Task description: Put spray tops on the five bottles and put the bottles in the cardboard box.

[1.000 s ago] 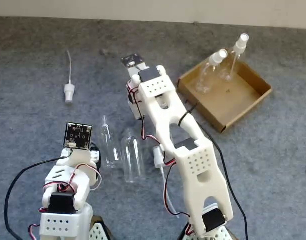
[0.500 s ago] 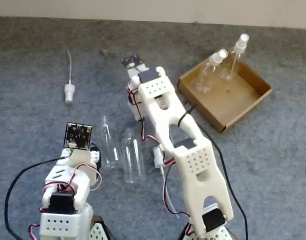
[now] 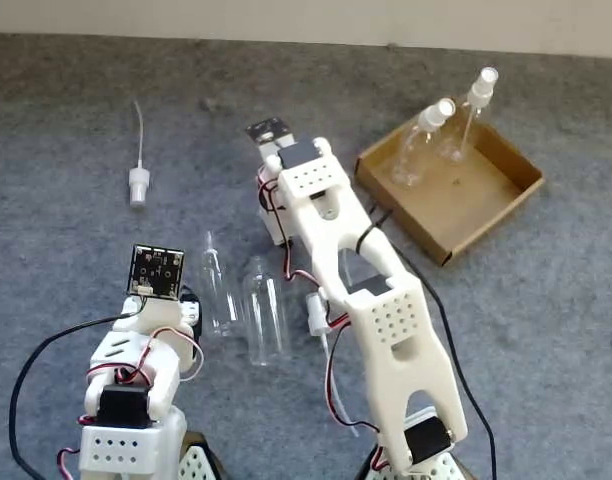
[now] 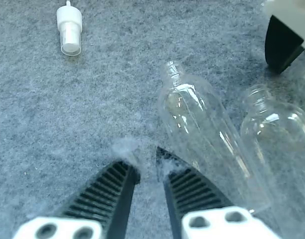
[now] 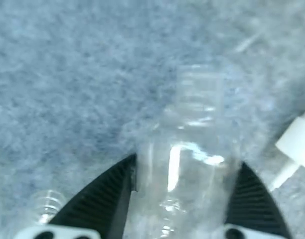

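Right tool [image 5: 186, 164] is closing on an uncapped bottle [image 5: 192, 139], jaws beside both flanks. Over the last second its wrist sinks slightly and its jaws draw in; nothing else shifts. Reads as a grip forming, not a carry: this bottle needs a spray top first. Bottle is clear plastic, threaded open neck pointing away from the tool, glare on the shoulder. Spare spray top [image 5: 297, 142] lies just beside the tool. Left tool [image 4: 146, 162] sits a sliver open, empty.

Grey felt tabletop [image 3: 66, 120], pale strip [image 3: 306, 18] behind.
Fuzzy mottled grey covering across the work surface; flat cream band along far edge, wall or floor unclear; soft even light.
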Robot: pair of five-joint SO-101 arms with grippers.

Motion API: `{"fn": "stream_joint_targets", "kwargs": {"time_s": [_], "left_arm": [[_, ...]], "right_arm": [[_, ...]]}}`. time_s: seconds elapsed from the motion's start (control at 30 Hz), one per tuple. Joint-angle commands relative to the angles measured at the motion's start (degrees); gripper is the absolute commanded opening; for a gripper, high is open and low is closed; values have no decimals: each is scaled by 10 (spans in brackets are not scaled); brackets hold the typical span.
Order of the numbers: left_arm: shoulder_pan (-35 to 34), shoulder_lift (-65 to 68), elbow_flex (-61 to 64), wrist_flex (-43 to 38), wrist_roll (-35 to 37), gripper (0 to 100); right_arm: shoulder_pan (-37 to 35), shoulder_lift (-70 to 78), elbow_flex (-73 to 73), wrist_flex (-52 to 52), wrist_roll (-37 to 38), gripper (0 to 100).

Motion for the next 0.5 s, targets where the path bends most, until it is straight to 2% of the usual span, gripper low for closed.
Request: {"fn": "stream_joint_targets", "kwargs": {"time_s": [0.0,0.47], "left_arm": [[-1,-8,12,-15,-6,10],[-1,-8,12,-15,-6,10]], "right_arm": [[7,-20,-18,0,-4,193],[7,-102,-214,174,-3,192]]}}
